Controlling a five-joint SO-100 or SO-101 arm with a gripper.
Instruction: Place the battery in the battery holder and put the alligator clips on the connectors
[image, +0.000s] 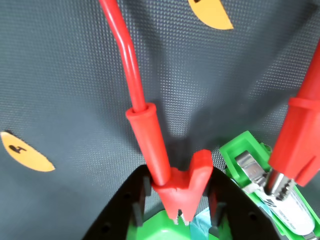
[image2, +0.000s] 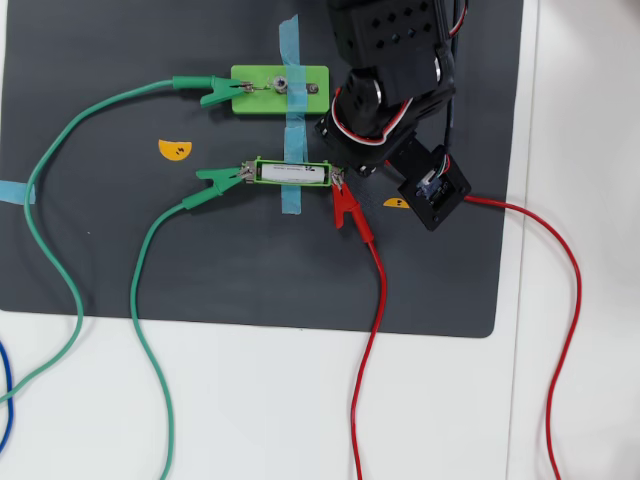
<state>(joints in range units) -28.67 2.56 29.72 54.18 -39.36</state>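
The gripper (image: 186, 212) squeezes a red alligator clip (image: 182, 192) by its soft sleeve, beside the green battery holder (image2: 292, 173), which holds the battery (image2: 294, 174). The clip looks light but springy, best gripped across its rear handles. Whether its teeth touch a connector is unclear.

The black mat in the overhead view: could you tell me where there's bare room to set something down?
Free: the mat below the battery holder, between the green lead and red lead; also its upper-left corner. Crowded: around the holder, the green board and the gripper.
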